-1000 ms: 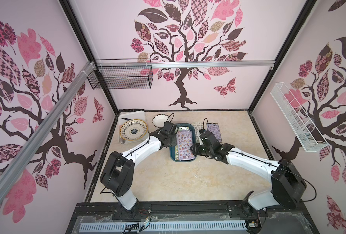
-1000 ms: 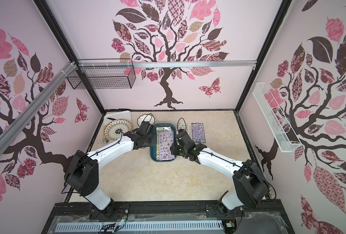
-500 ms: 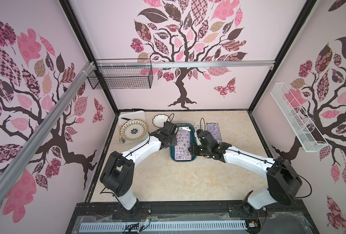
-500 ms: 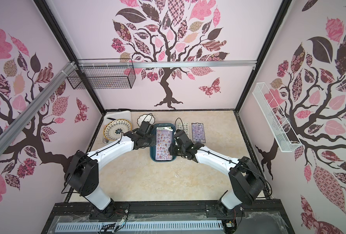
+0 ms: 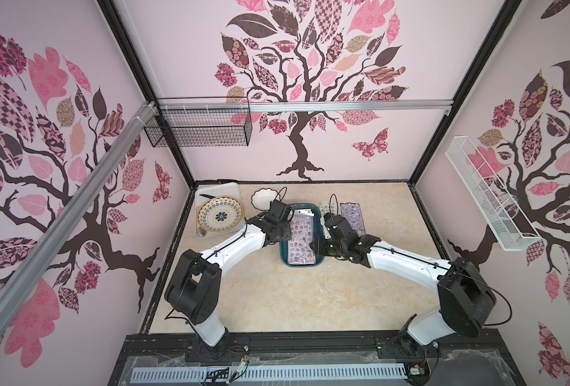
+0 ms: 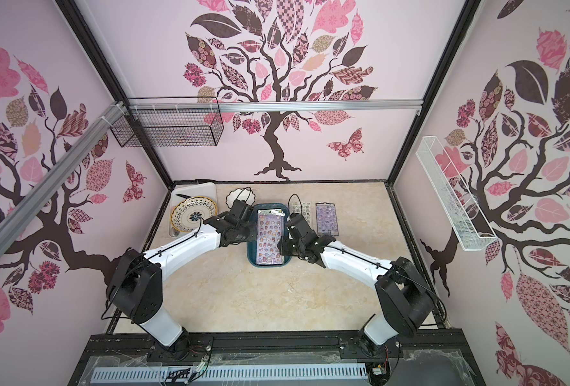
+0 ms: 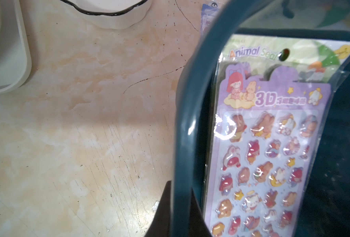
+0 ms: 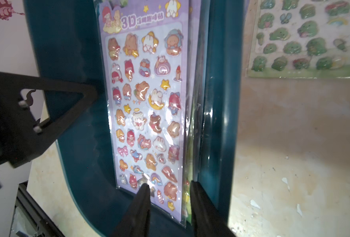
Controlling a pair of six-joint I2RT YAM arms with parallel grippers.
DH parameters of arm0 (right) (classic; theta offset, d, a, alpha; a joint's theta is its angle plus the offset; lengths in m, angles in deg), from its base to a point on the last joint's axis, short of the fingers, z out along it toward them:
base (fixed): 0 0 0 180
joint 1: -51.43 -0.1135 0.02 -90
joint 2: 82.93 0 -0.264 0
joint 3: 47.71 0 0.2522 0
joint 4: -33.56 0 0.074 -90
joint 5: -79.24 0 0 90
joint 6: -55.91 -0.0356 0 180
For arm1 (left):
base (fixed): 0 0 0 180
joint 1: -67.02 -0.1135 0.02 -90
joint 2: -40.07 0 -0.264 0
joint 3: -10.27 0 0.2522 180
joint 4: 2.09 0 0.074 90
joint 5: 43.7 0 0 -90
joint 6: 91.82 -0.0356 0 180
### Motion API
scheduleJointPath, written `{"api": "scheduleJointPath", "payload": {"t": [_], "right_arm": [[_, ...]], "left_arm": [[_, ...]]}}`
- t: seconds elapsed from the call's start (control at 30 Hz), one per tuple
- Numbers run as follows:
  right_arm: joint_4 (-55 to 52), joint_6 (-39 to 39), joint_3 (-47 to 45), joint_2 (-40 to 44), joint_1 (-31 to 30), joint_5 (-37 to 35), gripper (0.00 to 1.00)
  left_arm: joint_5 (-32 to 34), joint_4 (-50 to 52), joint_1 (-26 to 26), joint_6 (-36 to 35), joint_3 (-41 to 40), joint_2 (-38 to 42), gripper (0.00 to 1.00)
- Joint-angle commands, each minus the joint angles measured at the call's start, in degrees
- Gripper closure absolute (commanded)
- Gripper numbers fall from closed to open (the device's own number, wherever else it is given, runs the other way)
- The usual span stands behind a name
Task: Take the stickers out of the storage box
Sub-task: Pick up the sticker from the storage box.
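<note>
My right gripper point(image 8: 170, 189) stood partly open at the near right corner of the stickers point(image 8: 145, 102), which lay stacked in the storage box point(image 8: 217, 102). One fingertip point(image 8: 144, 187) came down on the near end of the top purple sheet point(image 7: 272, 153). I could not tell whether it pressed the film. The other fingertip point(image 8: 195, 188) sat in the gap between the stack's right edge and the box's right wall. The jaws straddled that edge with clear space between them and clamped nothing.

A little farther along, my left gripper point(image 7: 181, 192) was shut on the box's left wall, one finger outside and one inside.

In both top views the box stood between my two wrists on the marbled table point(image 5: 293, 300). Its long axis ran away from my base toward the back wall. The purple sheet lay along that axis, its "3D" header at the far end. Under it a green sheet point(image 7: 272, 51) showed its printed header past the purple one.

Beyond the box on the right, two more sheets lay flat on the table: a frog sheet point(image 8: 305, 41) just beside the box and a purple one point(image 5: 352, 219) next to that. Far left stood a white scalloped bowl point(image 5: 262, 198), and a patterned plate point(image 5: 220, 214) sat in a white tray point(image 5: 233, 187). Only the box's own right wall crowded my right fingers.
</note>
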Motion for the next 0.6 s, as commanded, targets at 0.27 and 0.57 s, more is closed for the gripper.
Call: {"api": "scheduleJointPath", "payload": {"t": [0.27,0.57], "right_arm": [[-2.41,1.03,5.94,-7.42,-0.65,-4.81,0.63],[-3.64,1.50,6.45,-7.62,-1.61,-8.95,0.63]], "left_arm": [[-0.86,-1.66,0.67,0.50,2.09,1.42,1.00],[-0.93,-1.62,0.74,0.45,2.10,1.39,1.00]]}}
